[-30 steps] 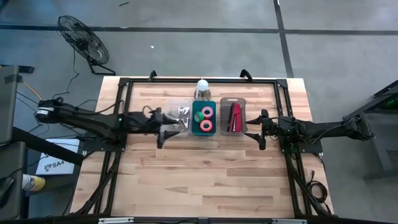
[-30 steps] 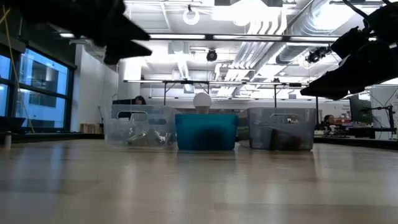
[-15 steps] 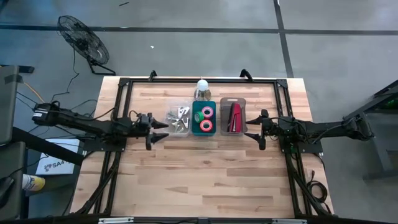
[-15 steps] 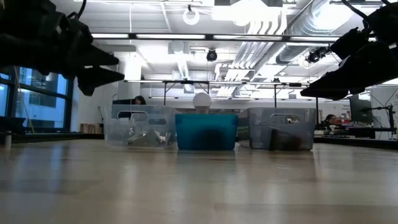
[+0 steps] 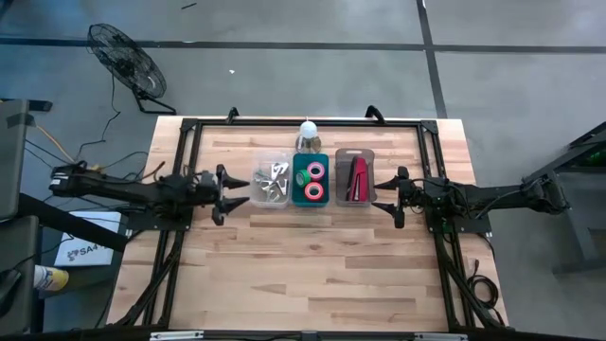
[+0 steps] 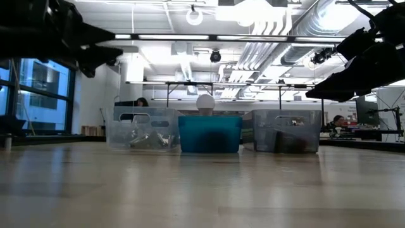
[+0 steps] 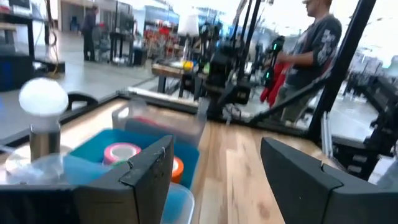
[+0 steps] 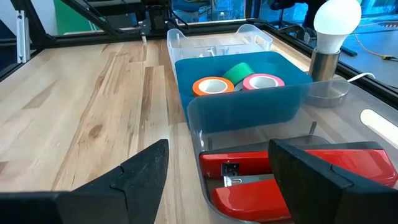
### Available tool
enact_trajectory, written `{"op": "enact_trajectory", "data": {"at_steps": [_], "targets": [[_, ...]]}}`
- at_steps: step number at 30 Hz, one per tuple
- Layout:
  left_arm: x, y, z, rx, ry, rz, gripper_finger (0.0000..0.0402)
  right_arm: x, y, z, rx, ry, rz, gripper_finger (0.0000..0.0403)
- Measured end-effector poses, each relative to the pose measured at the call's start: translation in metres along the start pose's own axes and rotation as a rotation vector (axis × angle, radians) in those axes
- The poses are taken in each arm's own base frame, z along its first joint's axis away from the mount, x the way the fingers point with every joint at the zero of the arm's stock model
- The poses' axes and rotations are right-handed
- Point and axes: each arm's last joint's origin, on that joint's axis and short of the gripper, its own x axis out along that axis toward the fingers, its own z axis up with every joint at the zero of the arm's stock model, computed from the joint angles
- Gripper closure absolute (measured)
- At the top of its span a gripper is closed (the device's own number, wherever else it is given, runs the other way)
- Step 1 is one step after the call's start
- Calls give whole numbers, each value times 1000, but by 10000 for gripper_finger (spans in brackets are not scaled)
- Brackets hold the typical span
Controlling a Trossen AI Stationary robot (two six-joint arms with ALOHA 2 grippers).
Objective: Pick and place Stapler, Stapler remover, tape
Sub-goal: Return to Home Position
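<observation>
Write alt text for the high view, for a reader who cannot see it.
Three bins stand in a row on a wooden table: clear with staple removers, blue with tape, clear with a red stapler. The open left claw is just left of the row, the open right claw just right of it.

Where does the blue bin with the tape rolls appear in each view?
High view: blue bin, mid-picture, just below the white bulb.
Low view: centre, under the white bulb.
Left wrist view: beside the white bulb.
Right wrist view: beyond the red stapler.
Shared landmark: the white bulb behind it.
</observation>
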Motion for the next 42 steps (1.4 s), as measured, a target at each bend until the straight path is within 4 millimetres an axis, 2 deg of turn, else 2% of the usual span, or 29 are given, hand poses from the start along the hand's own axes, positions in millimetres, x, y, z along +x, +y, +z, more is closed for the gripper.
{"op": "enact_trajectory", "data": {"at_steps": [7, 15, 18, 42], "targets": [[-15, 1, 9, 10, -60, -14, 163, 0, 0, 0, 0, 0, 0, 135], [-34, 5, 4, 142, -13, -8, 163, 0, 0, 0, 0, 0, 0, 135], [-33, 6, -1, 185, 38, -3, 163, 0, 0, 0, 0, 0, 0, 135], [-34, 6, 1, 185, 32, -4, 163, 0, 0, 0, 0, 0, -2, 135]]}}
